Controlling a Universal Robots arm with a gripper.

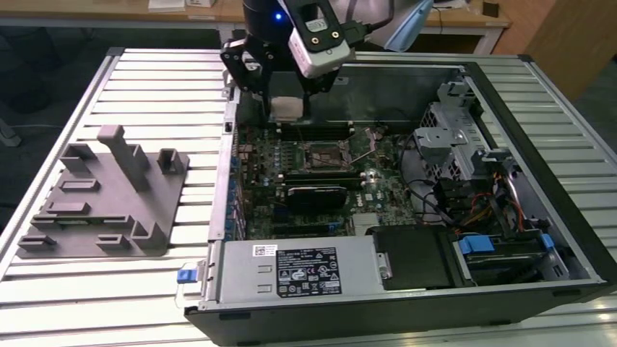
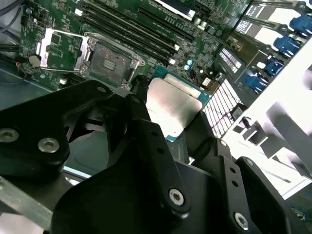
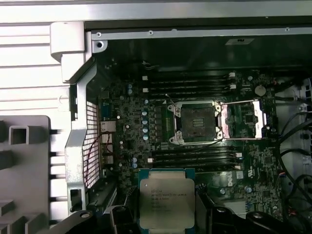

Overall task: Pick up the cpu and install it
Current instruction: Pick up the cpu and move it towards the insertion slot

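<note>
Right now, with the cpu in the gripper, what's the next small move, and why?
Probably shift sideways until the cpu is over the socket, no descent yet. In the first wrist view the gripper, shut on the cpu, hangs offset from the socket, whose load plate is open and bed looks empty.

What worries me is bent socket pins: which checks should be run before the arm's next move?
1. The cpu held in the gripper: ok, clamped at its edges.
2. The load plate swung off the socket: ok.
3. The socket free of debris: ok, as far as visible.
4. The cpu above the socket: not ok; in the exterior view it hangs off to one side, over the motherboard.
5. The cpu's orientation matched to the socket: cannot tell.
</note>
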